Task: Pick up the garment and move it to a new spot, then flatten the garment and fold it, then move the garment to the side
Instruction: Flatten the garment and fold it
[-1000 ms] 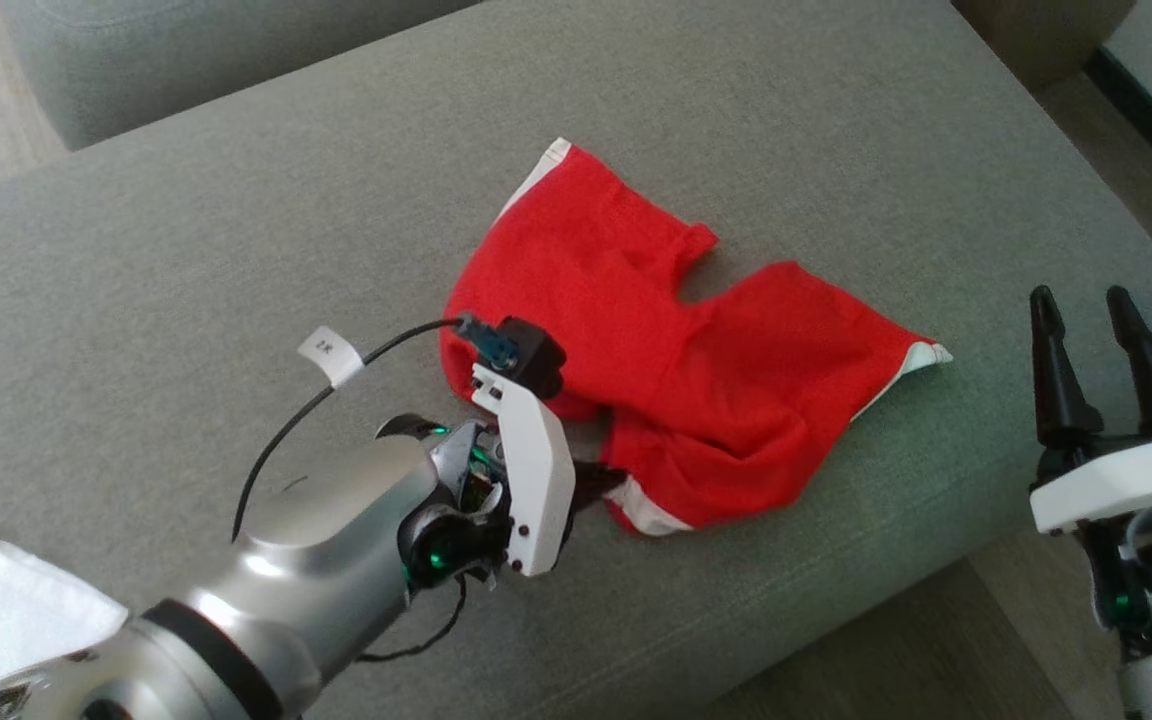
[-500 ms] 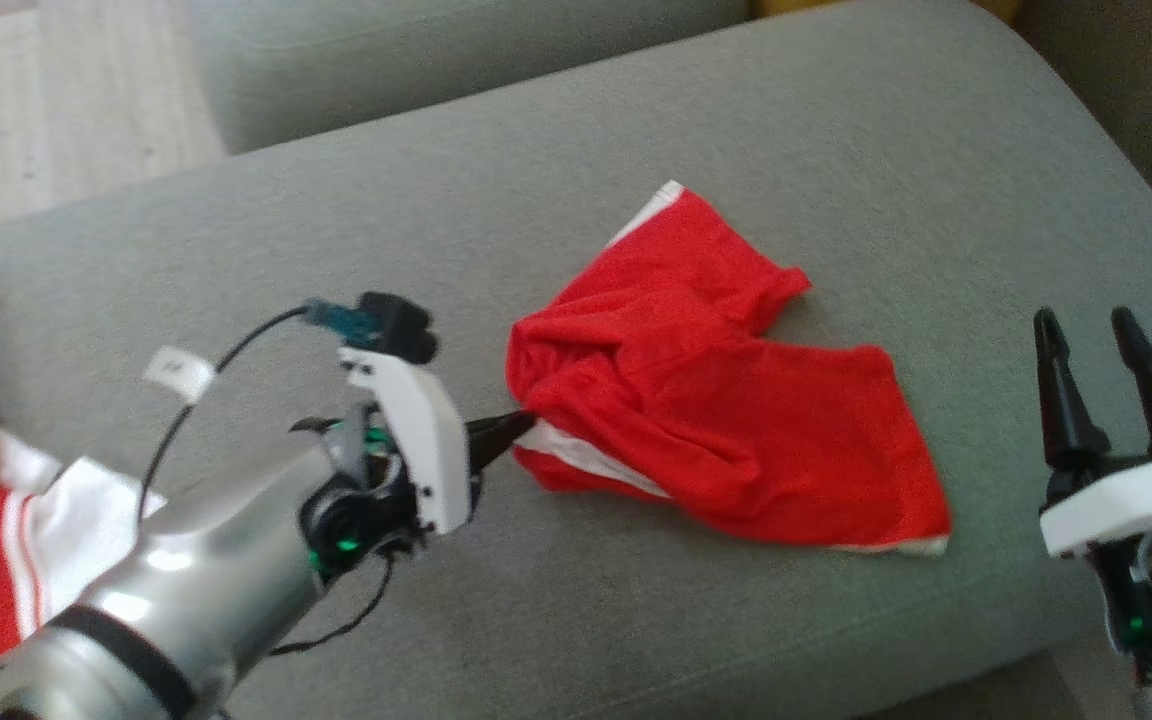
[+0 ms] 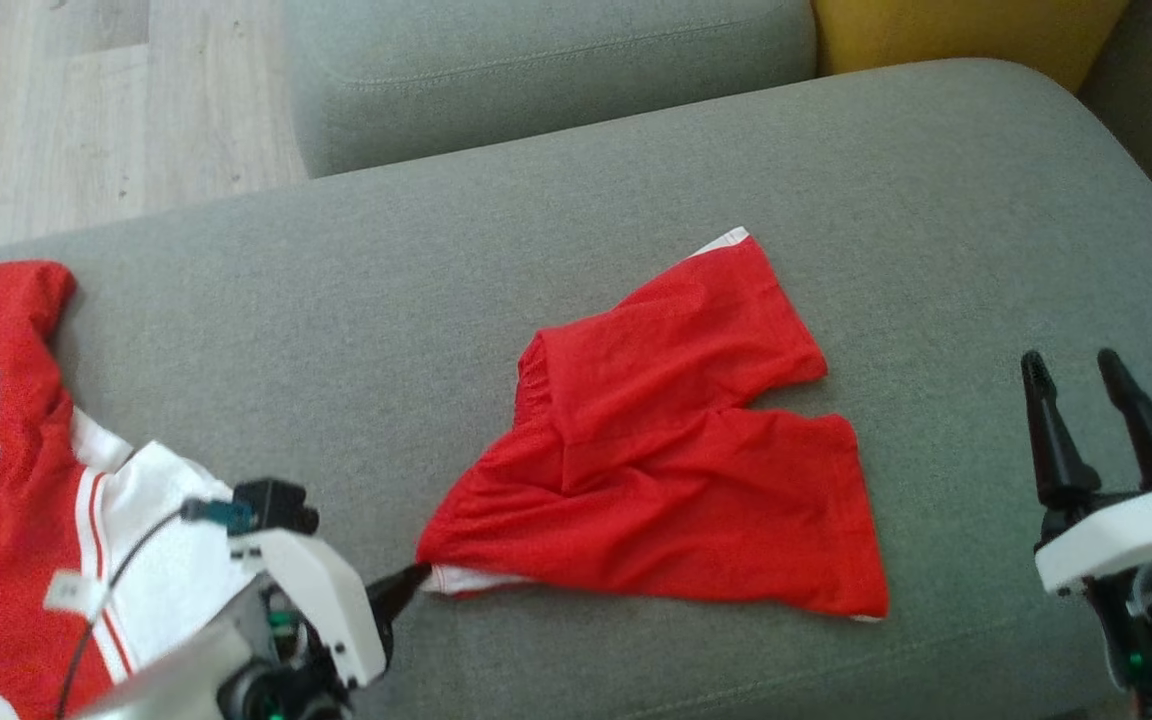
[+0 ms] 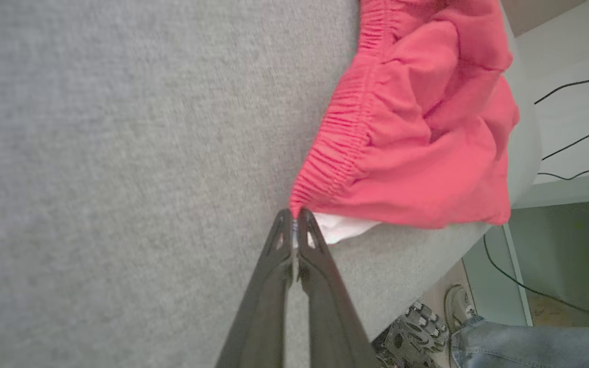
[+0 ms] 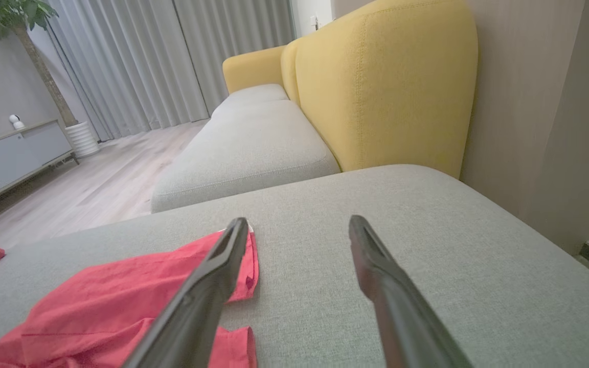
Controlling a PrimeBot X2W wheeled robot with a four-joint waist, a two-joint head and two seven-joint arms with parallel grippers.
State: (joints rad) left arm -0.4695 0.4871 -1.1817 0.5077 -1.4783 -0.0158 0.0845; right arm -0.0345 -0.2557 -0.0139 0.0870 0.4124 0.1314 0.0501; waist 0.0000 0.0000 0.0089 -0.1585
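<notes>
Your left fingers (image 4: 302, 232) are pressed fully together, pinching the elastic waistband corner of the red shorts (image 3: 676, 470). From that pinch the shorts spread away from the tips, lying rumpled on the grey sofa seat (image 3: 436, 300). Your right fingers (image 3: 1048, 425) stand spread wide, holding nothing, beyond the shorts' far hem, well apart from the cloth.

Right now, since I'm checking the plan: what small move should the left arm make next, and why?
Probably lift slightly: the left gripper is shut on the waistband of the red shorts, which lie rumpled on the grey cushion; the right gripper stands open.
</notes>
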